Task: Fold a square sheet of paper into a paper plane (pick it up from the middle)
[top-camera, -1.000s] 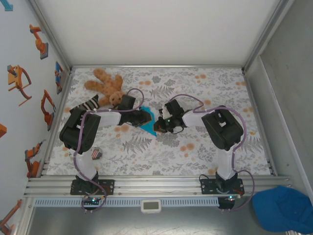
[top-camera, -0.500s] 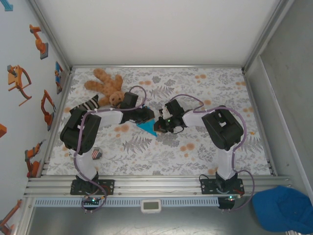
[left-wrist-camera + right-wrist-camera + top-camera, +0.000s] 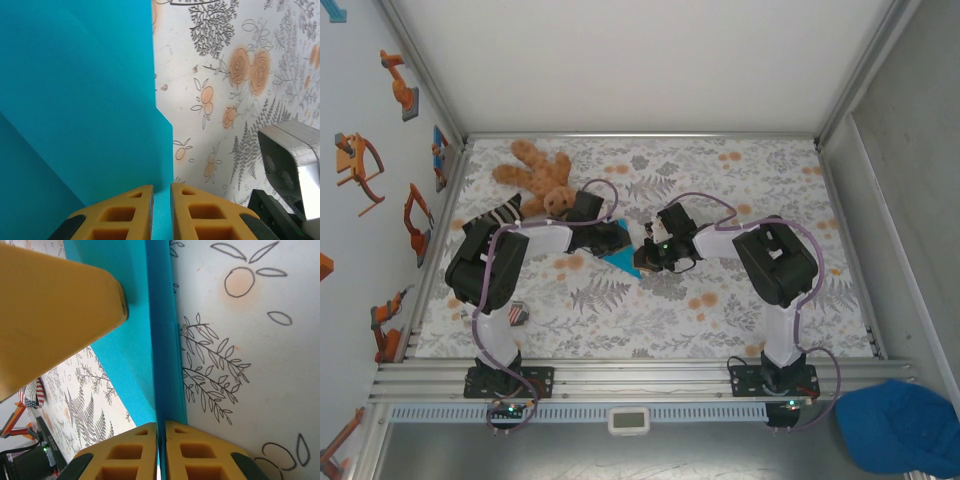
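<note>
The square sheet of paper [image 3: 618, 260] is a small cyan creased piece at the middle of the table, between both grippers. In the left wrist view the paper [image 3: 75, 100] covers the left half. My left gripper [image 3: 161, 187] has closed to a slim gap with cyan paper in it; from above the left gripper [image 3: 623, 238] sits at the paper's far edge. My right gripper [image 3: 161, 424] is shut on a folded edge of the paper [image 3: 135, 355] that runs straight into its jaws. One left finger [image 3: 60, 305] rests on the paper. The right gripper [image 3: 637, 257] meets the paper from the right.
A teddy bear [image 3: 535, 170] lies at the back left with a striped sock [image 3: 505, 212] beside it. A small flag-patterned object [image 3: 517, 315] sits near the left arm's base. A dark blue cap [image 3: 900, 425] lies off the table at the bottom right.
The left gripper has barely moved and its jaws have narrowed. The paper has barely moved and still lies between both grippers. The right arm has barely moved.
</note>
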